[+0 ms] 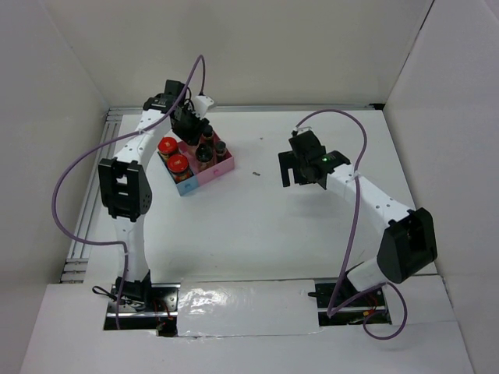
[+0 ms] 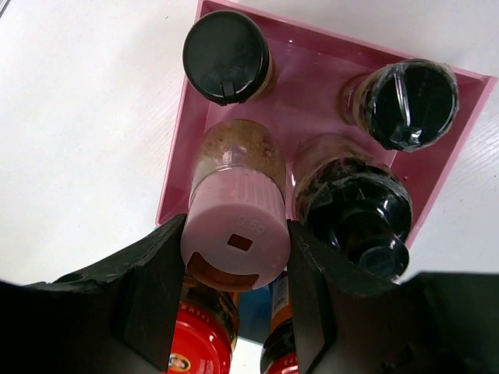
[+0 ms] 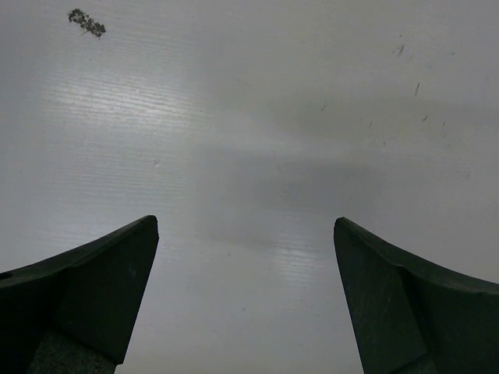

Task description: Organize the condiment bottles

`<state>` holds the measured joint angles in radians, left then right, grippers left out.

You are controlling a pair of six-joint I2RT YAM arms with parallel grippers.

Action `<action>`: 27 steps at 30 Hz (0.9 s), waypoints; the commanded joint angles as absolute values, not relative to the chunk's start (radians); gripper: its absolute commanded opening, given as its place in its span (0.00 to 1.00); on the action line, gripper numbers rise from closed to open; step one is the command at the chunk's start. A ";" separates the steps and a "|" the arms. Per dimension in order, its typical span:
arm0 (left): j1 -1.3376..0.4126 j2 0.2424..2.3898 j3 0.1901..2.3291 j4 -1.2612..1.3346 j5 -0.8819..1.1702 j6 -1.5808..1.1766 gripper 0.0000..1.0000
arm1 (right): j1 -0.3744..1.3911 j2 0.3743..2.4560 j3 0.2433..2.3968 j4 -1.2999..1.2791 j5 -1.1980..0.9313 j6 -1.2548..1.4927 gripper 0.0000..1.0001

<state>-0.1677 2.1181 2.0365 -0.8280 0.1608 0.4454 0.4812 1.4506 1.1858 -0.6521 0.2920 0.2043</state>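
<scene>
The pink-and-blue tray (image 1: 224,167) holds the condiment bottles. In the left wrist view the pink-capped jar (image 2: 234,226) stands in the pink compartment (image 2: 308,74). My left gripper (image 2: 236,261) is shut on its cap, a finger touching each side. Three slim dark bottles with black caps (image 2: 226,56) (image 2: 409,103) (image 2: 359,214) stand around it. Two red-lidded jars (image 2: 199,343) (image 2: 284,362) sit in the blue compartment; they also show in the top view (image 1: 168,145) (image 1: 178,163). There my left gripper (image 1: 189,127) hides the pink-capped jar. My right gripper (image 1: 300,167) is open and empty.
A small dark speck (image 1: 255,174) lies on the white table between tray and right gripper, also seen in the right wrist view (image 3: 86,22). White walls enclose the table at the back and sides. The right gripper (image 3: 245,234) hangs over bare table.
</scene>
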 commanded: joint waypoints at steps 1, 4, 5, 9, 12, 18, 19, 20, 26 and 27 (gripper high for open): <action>-0.169 2.158 2.079 -0.821 0.156 0.468 0.00 | 0.491 1.468 1.232 -0.655 0.311 0.189 1.00; -0.166 2.184 2.079 -0.798 0.149 0.456 0.00 | 0.491 1.483 1.242 -0.660 0.311 0.183 1.00; -0.166 2.187 2.079 -0.793 0.152 0.454 0.01 | 0.489 1.489 1.244 -0.658 0.311 0.181 1.00; -0.164 2.194 2.077 -0.773 0.164 0.442 0.15 | 0.494 1.493 1.246 -0.663 0.314 0.181 1.00; -0.158 2.194 2.085 -0.772 0.164 0.436 0.51 | 0.494 1.493 1.243 -0.666 0.314 0.183 1.00; -0.146 2.172 2.095 -0.756 0.176 0.411 0.83 | 0.494 1.496 1.253 -0.669 0.313 0.183 1.00; -0.146 2.168 2.097 -0.750 0.172 0.411 0.84 | 0.497 1.497 1.256 -0.667 0.313 0.181 1.00; -0.147 2.166 2.095 -0.749 0.170 0.413 0.87 | 0.495 1.500 1.259 -0.667 0.313 0.179 1.00; -0.143 2.126 2.100 -0.727 0.155 0.408 0.92 | 0.497 1.509 1.287 -0.675 0.311 0.173 1.00; -0.143 2.109 2.103 -0.723 0.150 0.413 0.93 | 0.497 1.508 1.292 -0.672 0.311 0.175 1.00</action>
